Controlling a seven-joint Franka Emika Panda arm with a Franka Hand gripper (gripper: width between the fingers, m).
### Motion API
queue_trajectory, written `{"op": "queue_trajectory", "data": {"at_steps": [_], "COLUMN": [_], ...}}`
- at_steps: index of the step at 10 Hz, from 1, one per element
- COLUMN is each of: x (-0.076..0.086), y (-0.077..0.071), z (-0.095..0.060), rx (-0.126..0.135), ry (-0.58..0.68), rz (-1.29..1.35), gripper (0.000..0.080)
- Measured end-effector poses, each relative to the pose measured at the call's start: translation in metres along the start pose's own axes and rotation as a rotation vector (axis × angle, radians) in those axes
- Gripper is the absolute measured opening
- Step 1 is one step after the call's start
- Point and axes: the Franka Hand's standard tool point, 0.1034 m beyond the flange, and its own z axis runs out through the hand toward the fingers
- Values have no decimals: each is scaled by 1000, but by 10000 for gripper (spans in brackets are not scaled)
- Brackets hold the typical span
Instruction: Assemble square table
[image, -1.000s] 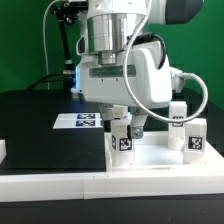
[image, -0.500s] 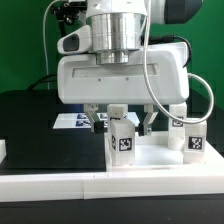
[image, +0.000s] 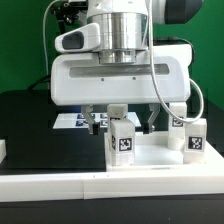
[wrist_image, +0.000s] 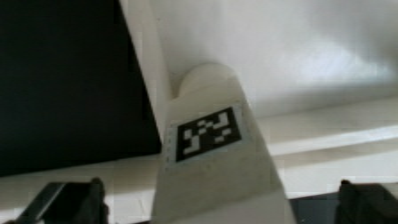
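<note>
Exterior view, big white slab: we see the square table top lying flat on the black worktop, low in the picture and toward the exterior view's right.
Marker board: the marker board lies flat behind the slab, partly hidden by our arm.
Leg posts: four short white posts stand on the slab. The near leg post is in the middle, right under our gripper, with one more behind it. Another leg post and one behind it stand at the exterior view's right.
Gripper: our gripper has its fingers wide apart, one on each side of the near leg post. It holds nothing. In the wrist view the leg post stands between the two dark fingertips, and we think neither one touches it.
What could go wrong: if we come down a bit off to one side, a finger may bump the post and knock it over. If we squeeze too high up, the post may tip or slip when we lift it.
What changed: a second ago our hand was turned another way, and the fingers were harder to see. Now the wide white wrist faces the camera, and the fingers sit on both sides of the post. The posts and the slab have not moved.
</note>
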Motion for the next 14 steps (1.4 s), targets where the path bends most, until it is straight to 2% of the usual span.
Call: {"op": "queue_trajectory", "data": {"at_steps": [3, 4, 5, 6, 7, 11, 13, 14], "x": [1, 1, 1, 1, 1, 1, 0, 0], "y": [1, 1, 1, 1, 1, 1, 2, 4], "z": [0, 0, 0, 0, 0, 0, 1, 1], "rx": [-15, -16, -16, -16, -16, -15, -8, -7], "ry": [0, 0, 0, 0, 1, 3, 30, 31], "rz": [-168, -166, -166, -165, -165, -99, 194, 254], "gripper": [649, 526, 526, 391, 290, 290, 290, 290]}}
